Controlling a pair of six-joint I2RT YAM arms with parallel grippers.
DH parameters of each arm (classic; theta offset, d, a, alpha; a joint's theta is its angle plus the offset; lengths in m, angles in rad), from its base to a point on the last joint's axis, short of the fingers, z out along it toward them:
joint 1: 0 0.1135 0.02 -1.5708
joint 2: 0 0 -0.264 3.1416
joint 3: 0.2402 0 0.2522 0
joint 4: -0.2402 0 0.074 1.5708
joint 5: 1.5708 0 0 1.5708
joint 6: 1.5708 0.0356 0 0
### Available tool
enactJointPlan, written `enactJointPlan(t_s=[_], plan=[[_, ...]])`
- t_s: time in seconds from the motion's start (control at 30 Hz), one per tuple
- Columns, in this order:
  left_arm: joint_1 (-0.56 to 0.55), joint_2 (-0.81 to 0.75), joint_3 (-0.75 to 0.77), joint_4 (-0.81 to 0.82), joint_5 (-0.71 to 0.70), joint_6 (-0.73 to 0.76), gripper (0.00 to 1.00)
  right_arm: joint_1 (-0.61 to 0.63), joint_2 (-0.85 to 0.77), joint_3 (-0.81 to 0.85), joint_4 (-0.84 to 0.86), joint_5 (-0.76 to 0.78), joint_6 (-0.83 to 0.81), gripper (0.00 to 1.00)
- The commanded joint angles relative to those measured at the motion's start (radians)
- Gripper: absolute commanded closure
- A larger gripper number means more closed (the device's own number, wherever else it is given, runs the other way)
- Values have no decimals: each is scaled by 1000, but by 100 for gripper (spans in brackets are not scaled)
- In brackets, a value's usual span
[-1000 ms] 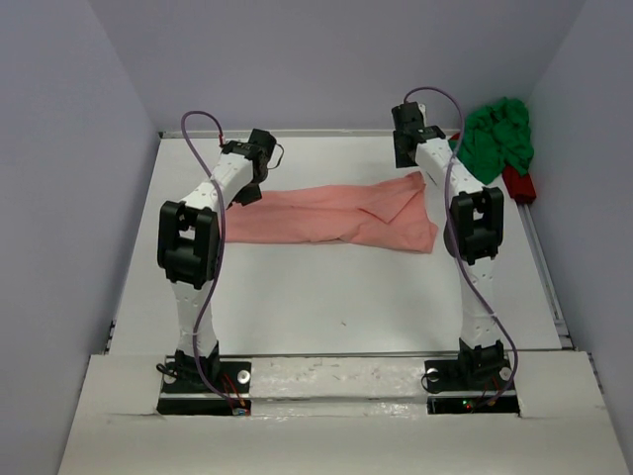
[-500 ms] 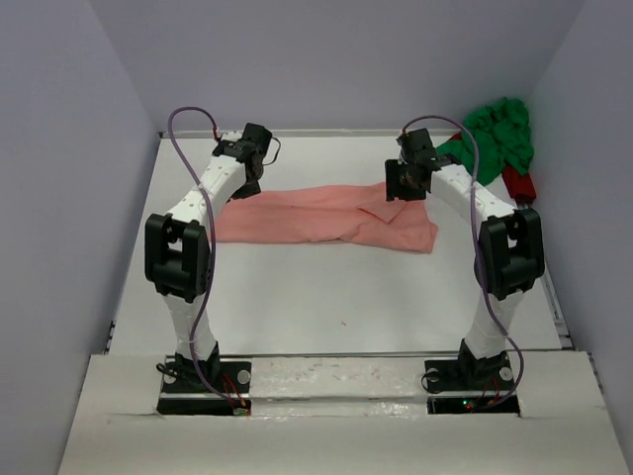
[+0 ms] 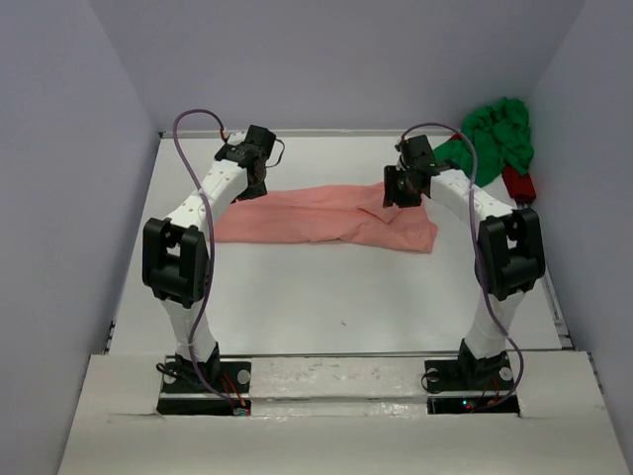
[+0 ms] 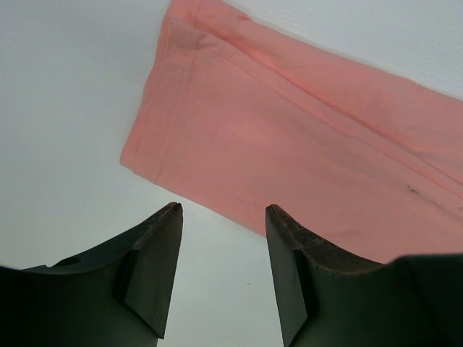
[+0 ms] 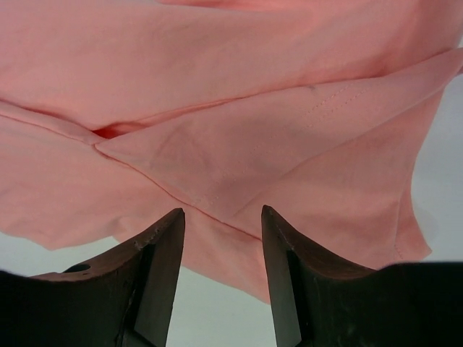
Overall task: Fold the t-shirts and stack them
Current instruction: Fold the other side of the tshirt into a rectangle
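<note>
**Checking Station Status**

1. Left gripper [image 4: 223, 210]: the two dark fingers [image 4: 155, 267] stand apart and clamp nothing. Bare white table [image 4: 65, 108] shows in the gap between them. In the left wrist view, the hemmed end of the pink t-shirt [image 4: 289, 137] lies just beyond the fingertips, toward 12 o'clock, and its lower corner points to 9 o'clock. It cannot be told whether the fingertips touch the table.

2. Right gripper [image 5: 223, 211]: the fingers are likewise spread and grip nothing. In the right wrist view, pink cloth fills the field from 9 o'clock through 12 to 3 o'clock. A triangular flap with a stitched hem lies folded over the body of the shirt, directly beyond the gap. A strip of table shows at the 3 o'clock edge of this view.

3. Pink t-shirt, top view: it lies as a long band across the far half of the table, running from 10 o'clock to 2 o'clock. The left gripper is over its 9 o'clock end. The right gripper is over its far edge, near the 3 o'clock end. That end is wider and shows overlapping folds.

4. Green t-shirt [image 3: 497, 137]: it is bunched in a heap at the 1 o'clock corner of the table, against the right wall. It lies well apart from the pink t-shirt. Red cloth lies partly under the heap, showing at its 5 o'clock side.

5. Arms: both bases are bolted at the 6 o'clock edge of the table, and both arms reach toward 12 o'clock.
</note>
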Motion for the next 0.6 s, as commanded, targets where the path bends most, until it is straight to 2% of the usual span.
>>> enactJointPlan(t_s=[0.0, 0.57], plan=[[0, -29, -8, 17, 1, 21, 39, -4, 30, -9, 24, -7, 15, 49], [1, 3, 9, 16, 6, 23, 39, 27, 74, -32, 21, 0, 33, 55]])
